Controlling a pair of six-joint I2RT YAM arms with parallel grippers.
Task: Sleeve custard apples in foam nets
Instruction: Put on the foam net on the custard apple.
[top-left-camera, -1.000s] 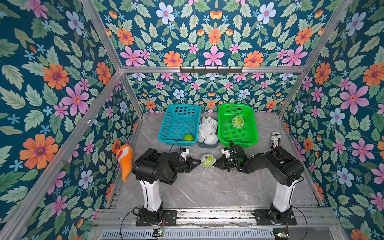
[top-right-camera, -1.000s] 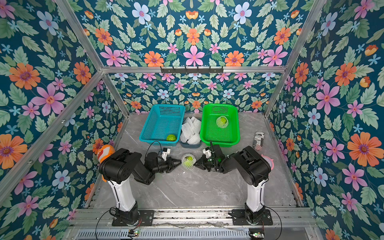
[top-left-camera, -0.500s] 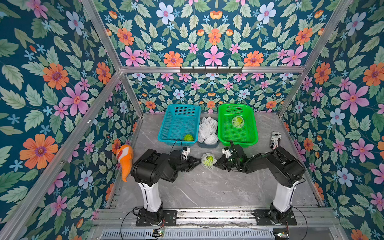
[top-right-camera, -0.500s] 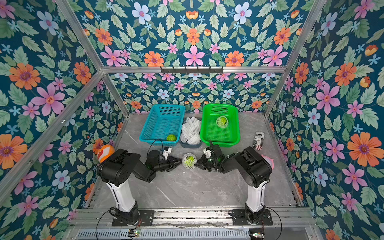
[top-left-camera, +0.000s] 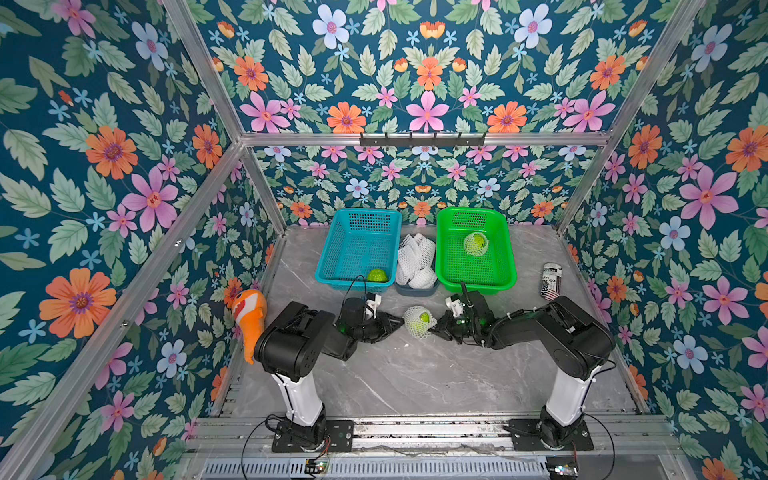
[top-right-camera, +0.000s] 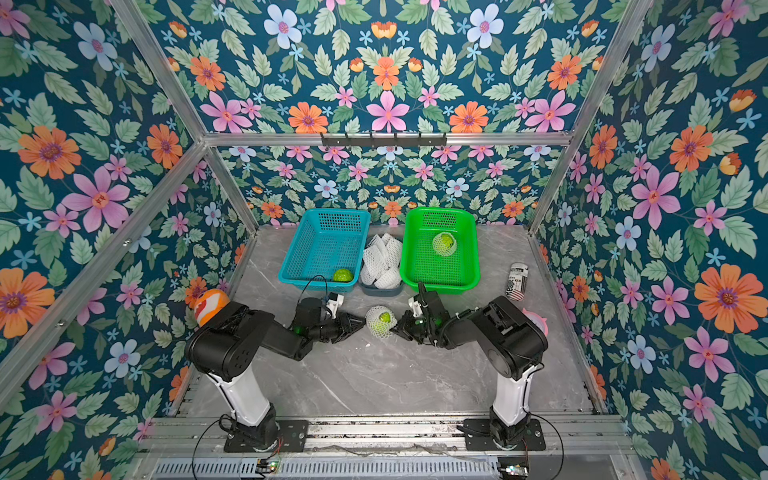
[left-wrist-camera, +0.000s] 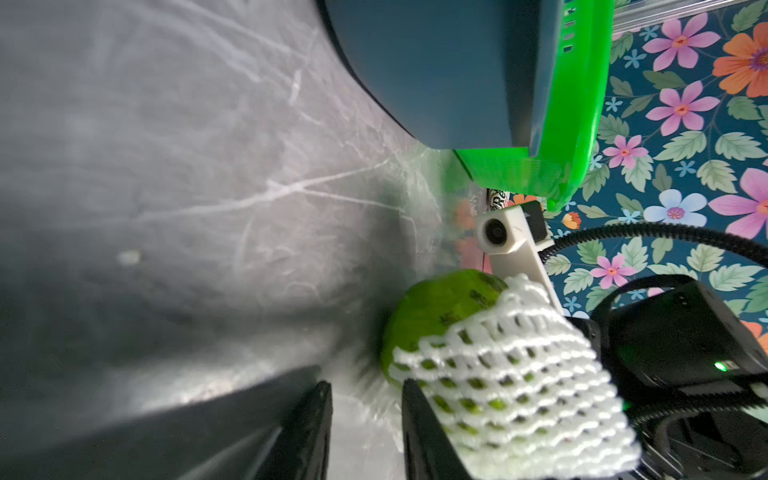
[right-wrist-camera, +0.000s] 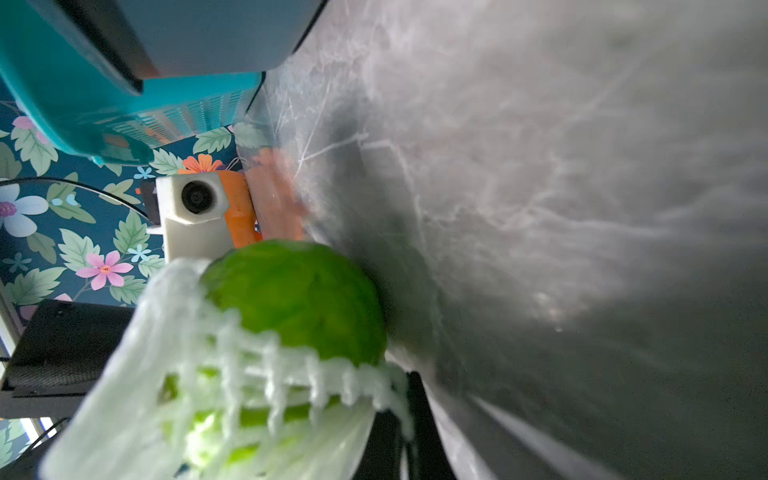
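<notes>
Flowered walls (top-left-camera: 124, 166) closed in the grey marble desk (top-left-camera: 415, 374) on three sides; its front half lay open. At the back stood a blue basket (top-left-camera: 328, 257) and a green basket (top-left-camera: 478, 287). Mid-desk, the right hand (top-left-camera: 434, 329) pinched the foam net (top-left-camera: 411, 321) half over a custard apple (top-left-camera: 424, 318). The left hand (top-left-camera: 399, 322) stood partly open and empty, one finger (left-wrist-camera: 419, 432) against the net.

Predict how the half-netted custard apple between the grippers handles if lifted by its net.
The foam net looks soft and open-meshed, so it would likely stretch. The custard apple is round and bare at one end; it may slip out or roll.
</notes>
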